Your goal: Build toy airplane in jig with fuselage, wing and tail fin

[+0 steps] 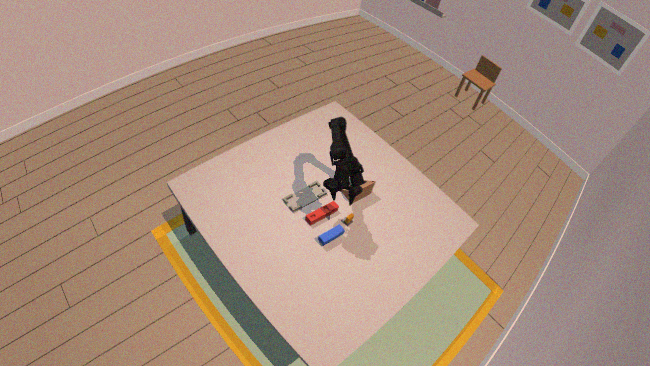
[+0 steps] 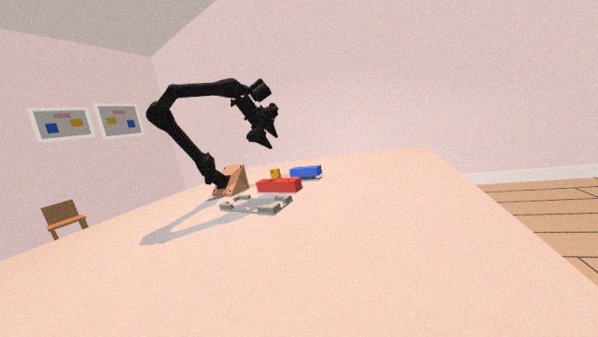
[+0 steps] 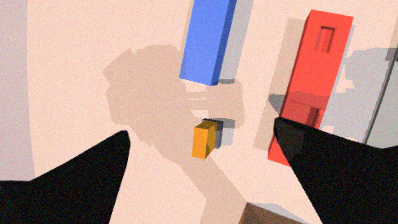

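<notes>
Black arm over pale table (image 1: pixel 260 175), grey jig (image 1: pixel 288 204), red fuselage (image 1: pixel 321 213), blue block (image 1: pixel 331 235), small orange piece (image 1: pixel 349 218)

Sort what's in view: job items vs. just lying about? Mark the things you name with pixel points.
Job:
- jig (image 1: pixel 288 204) (image 2: pixel 268 210)
- fuselage (image 1: pixel 320 214) (image 2: pixel 279 185) (image 3: pixel 322 65), red, beside the jig
- wing (image 1: pixel 331 235) (image 2: pixel 304 171) (image 3: pixel 206 42), blue
- fin (image 1: pixel 349 218) (image 2: pixel 274 173) (image 3: pixel 200 141), orange
- end effector (image 1: pixel 342 198) (image 2: pixel 274 142) (image 3: pixel 202 130), open

Not job:
- chair (image 1: pixel 479 80) (image 2: pixel 66 223)
- wall pictures (image 1: pixel 612 37) (image 2: pixel 62 124)
- rug (image 1: pixel 417 312)
</notes>
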{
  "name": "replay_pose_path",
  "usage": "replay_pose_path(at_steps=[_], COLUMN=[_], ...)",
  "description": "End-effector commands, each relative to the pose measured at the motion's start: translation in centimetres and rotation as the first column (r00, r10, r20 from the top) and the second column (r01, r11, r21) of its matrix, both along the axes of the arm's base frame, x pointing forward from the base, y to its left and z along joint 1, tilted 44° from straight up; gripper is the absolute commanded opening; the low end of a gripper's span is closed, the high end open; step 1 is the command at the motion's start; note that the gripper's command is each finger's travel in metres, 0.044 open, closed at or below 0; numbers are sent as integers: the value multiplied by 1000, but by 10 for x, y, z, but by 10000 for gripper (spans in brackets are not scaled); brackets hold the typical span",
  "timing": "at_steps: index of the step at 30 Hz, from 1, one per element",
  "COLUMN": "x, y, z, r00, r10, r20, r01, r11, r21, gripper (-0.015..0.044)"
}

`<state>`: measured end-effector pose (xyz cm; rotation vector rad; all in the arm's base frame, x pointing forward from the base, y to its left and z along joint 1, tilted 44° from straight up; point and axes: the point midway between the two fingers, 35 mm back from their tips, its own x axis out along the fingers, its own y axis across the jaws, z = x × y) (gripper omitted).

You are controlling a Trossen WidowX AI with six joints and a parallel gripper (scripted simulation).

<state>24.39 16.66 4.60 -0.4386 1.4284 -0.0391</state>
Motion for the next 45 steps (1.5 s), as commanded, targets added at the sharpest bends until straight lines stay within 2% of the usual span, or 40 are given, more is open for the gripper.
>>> replay_pose_path(at_steps=[1, 13, 19, 45], x=[33, 36, 35, 34], y=[-71, -76, -112, -137], z=[7, 8, -29, -56], r00=[953, 947, 947, 947], r10=[-300, -318, -318, -317], r20=[41, 52, 53, 54], r01=[292, 309, 309, 309], r11=[872, 851, 850, 850], r21=[-394, -425, -426, -426], gripper=[440, 440, 440, 440])
